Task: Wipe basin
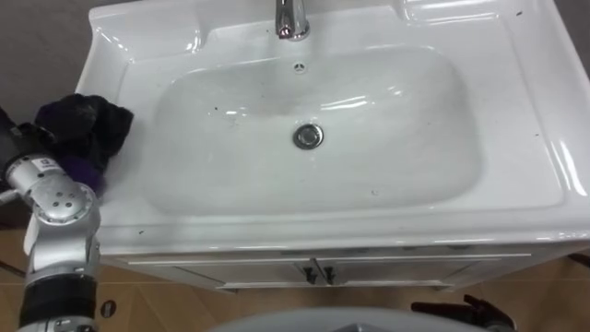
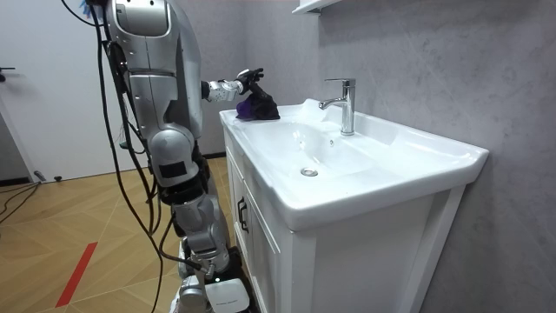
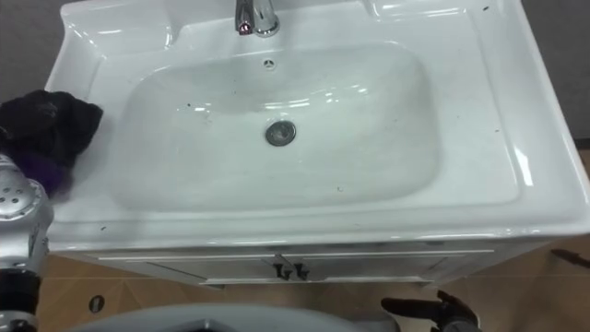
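Observation:
The white basin (image 1: 516, 120) lies below me, with a chrome tap (image 1: 291, 18) at the back and a drain (image 1: 308, 136) in the middle of the bowl. A dark purple cloth (image 1: 92, 129) sits bunched on the basin's left rim. My left hand (image 1: 26, 140) reaches in from the lower left and is held just above the cloth. In the room view this left hand (image 2: 248, 78) hovers just over the cloth (image 2: 258, 108). My right hand (image 1: 466, 312) hangs low at the bottom right, below the basin's front edge.
Small dark specks dot the bowl. A white cabinet (image 1: 313, 273) with two small door handles stands under the basin. A grey wall (image 2: 434, 52) backs the basin, and the floor is wood (image 2: 78, 226). I stand at the cabinet's front.

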Motion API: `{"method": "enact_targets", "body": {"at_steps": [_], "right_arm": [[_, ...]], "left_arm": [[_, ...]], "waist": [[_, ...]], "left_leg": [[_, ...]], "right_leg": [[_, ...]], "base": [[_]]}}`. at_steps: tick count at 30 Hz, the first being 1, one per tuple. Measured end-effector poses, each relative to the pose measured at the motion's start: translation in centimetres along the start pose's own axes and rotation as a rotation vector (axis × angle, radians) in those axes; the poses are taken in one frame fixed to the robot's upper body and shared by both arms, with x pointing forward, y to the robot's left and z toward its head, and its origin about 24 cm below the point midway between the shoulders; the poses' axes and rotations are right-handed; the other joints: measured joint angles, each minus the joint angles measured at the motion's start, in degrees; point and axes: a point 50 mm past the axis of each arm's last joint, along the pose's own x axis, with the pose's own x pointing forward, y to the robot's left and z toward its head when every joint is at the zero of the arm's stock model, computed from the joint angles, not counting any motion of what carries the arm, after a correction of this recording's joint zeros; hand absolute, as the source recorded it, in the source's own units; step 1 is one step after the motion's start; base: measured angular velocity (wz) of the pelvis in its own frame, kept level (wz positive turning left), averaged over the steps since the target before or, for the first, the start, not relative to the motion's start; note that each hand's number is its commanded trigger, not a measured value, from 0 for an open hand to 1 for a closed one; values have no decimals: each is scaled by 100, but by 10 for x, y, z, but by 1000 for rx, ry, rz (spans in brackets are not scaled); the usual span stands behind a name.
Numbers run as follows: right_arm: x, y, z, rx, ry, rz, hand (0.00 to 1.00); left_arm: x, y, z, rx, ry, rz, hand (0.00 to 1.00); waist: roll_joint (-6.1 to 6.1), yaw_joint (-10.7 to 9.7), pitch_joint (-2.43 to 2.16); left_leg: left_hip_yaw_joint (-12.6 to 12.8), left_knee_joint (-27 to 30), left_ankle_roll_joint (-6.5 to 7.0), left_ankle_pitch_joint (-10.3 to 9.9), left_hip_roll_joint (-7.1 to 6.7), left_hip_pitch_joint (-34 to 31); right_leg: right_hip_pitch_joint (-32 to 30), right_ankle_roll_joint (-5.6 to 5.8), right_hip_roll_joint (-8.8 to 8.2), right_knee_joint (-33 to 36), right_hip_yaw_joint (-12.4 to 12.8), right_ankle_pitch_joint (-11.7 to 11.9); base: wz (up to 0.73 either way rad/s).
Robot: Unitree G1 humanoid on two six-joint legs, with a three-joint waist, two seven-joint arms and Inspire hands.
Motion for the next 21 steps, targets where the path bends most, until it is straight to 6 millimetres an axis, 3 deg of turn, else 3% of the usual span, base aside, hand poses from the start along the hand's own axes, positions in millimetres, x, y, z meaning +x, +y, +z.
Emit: {"method": "enact_targets", "body": {"at_steps": [13,21], "right_arm": [[0,-1,-2,-14,-4,8,0],[-2,-3,-10,-10,15,1,0]], "left_arm": [[0,-1,0,-45,10,-29,0],[6,11,3,-65,-1,33,0]], "waist": [[13,46,1],[20,43,10]], "left_leg": [[0,3,0,-1,2,40],[-7,4,0,-1,1,81]], "right_leg": [[42,1,1,17,6,1],[97,1,1,5,-5,0]], "base": [[1],[0]]}}
